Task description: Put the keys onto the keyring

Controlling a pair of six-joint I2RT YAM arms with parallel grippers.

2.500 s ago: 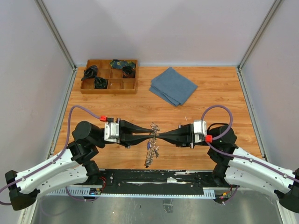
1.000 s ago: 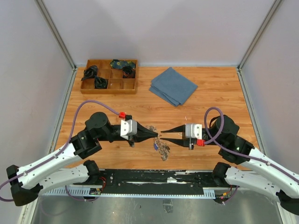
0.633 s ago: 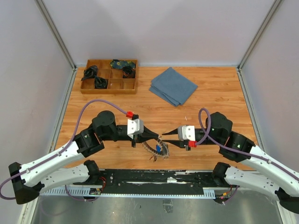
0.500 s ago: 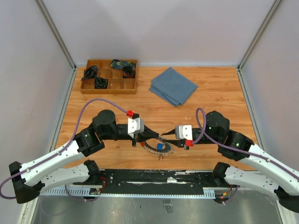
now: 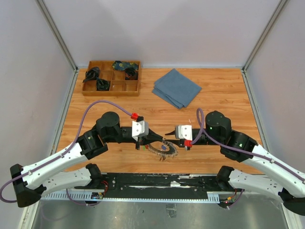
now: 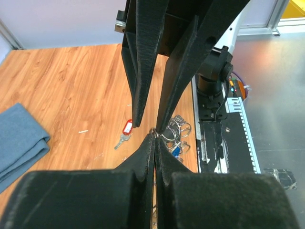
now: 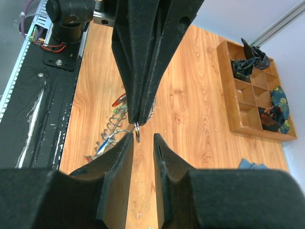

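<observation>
Evidently the ring is being steadied for threading: the left gripper (image 5: 160,139) is clenched on a small wire loop of the keyring (image 5: 165,150), whose bunch hangs in the air (image 5: 214,100) at five o'clock of its tips; the right gripper (image 7: 143,139), jaws parted and empty, faces that loop from three o'clock; a loose red-tagged key (image 6: 126,129) lies at nine o'clock of the left tips; next, I judge, the right fingers must fetch that key or part the loop, finely aligned.

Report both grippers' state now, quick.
Left gripper: closed, pinching the keyring.
Right gripper: open, holding nothing.
</observation>
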